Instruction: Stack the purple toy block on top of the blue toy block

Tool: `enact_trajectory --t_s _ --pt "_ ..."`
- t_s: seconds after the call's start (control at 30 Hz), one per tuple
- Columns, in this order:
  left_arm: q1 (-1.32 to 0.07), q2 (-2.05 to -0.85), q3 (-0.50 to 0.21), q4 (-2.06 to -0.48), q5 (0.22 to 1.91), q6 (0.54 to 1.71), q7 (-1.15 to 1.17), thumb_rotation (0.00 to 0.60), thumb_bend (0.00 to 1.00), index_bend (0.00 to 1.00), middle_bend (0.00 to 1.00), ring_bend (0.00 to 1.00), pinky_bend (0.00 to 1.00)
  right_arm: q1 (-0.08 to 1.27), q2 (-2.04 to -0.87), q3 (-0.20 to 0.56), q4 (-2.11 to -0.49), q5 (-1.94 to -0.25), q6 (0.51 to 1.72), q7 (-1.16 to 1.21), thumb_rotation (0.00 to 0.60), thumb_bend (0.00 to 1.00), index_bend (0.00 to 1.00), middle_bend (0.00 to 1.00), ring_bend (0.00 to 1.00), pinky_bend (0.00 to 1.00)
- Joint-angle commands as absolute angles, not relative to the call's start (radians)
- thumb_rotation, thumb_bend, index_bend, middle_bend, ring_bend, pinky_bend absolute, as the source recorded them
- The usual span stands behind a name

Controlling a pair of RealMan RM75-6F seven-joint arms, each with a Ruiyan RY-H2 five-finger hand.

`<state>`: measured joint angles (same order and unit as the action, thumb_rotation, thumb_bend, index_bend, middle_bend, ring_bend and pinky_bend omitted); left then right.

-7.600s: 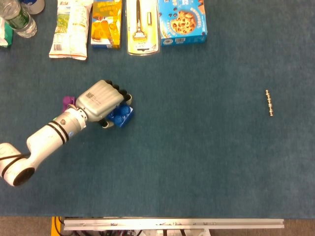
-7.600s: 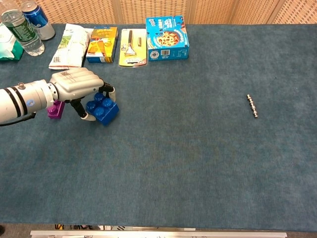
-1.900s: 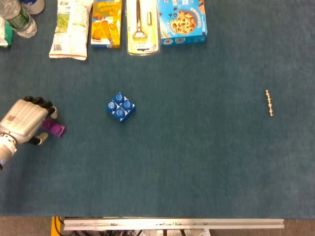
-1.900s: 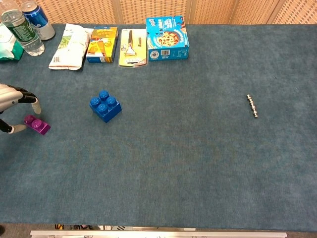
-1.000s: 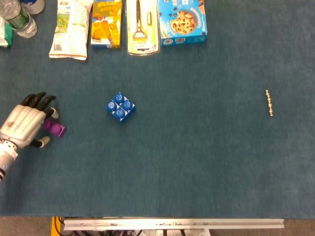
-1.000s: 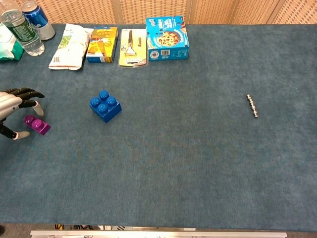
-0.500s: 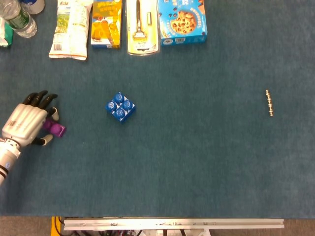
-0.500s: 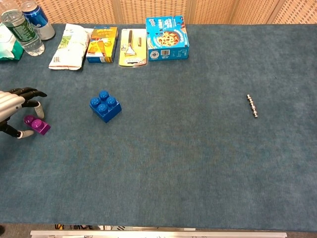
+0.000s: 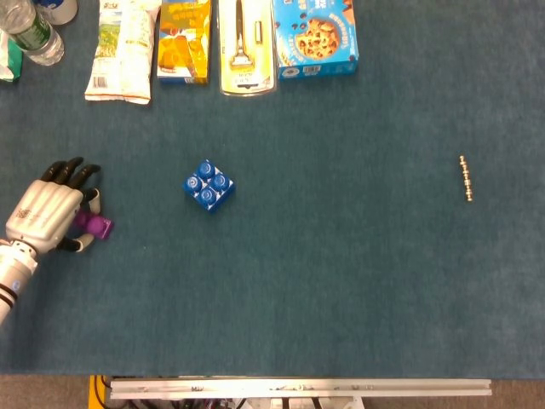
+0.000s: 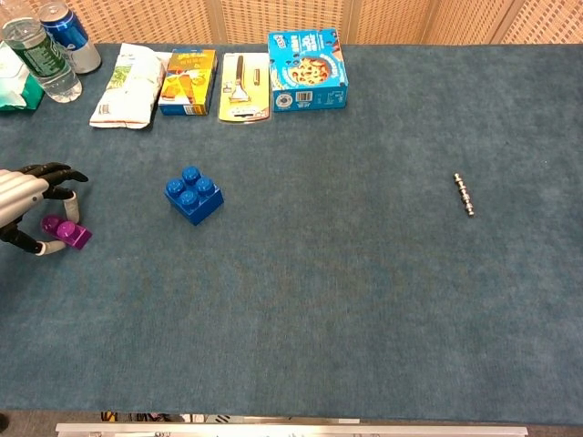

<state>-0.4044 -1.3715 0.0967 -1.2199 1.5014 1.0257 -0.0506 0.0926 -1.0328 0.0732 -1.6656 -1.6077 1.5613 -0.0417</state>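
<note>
Desk: blue carpet-like surface; a wicker-pattern panel runs behind its far edge in the chest view.
Back row, largest item: blue cookie box lying flat at the far edge, just right of a yellow card-backed tool pack.
Back row, others: orange carton and a white-green snack bag to the left of the tool pack; a clear plastic bottle and a blue can at the far left corner.
Left hand: at the left edge of the desk, palm down, dark fingertips spread over the purple block; thumb and a finger sit against the block on opposite sides. Whether the grip is closed firmly cannot be told; the block rests on the desk.
Right hand: neither view shows it.
Blue toy block: on the desk, studs up, turned corner-on, well apart from the hand.
Purple toy block: on the desk, left of the blue block, between the left hand's fingers.
Smallest item: a short metal bead chain, far right, alone.
</note>
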Motion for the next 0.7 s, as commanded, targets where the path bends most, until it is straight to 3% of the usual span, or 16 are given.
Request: enact_trajectory --t_s 0.03,0.37,0.7 --pt "-0.404 -1.375 0.094 -1.215 1.503 1.028 -0.057 0.6 0.23 0.49 0.15 0.01 0.08 0.092 -1.033 0.073 -1.666 -1.608 1.562 -0.043 0.6 0.35 0.34 0.42 0.35 0.39" --pt "-0.418 -1.345 0.089 -1.242 1.525 1.036 -0.071 0.6 0.23 0.52 0.16 0.02 0.08 0.093 -1.035 0.075 -1.667 -1.611 1.563 -0.046 0.6 0.35 0.34 0.43 0.35 0.39" --pt "-0.478 -1.235 0.066 -1.395 1.572 1.035 -0.056 0.6 0.23 0.52 0.16 0.02 0.08 0.099 -1.039 0.074 -1.666 -1.611 1.554 -0.05 0.6 0.35 0.34 0.43 0.35 0.39"
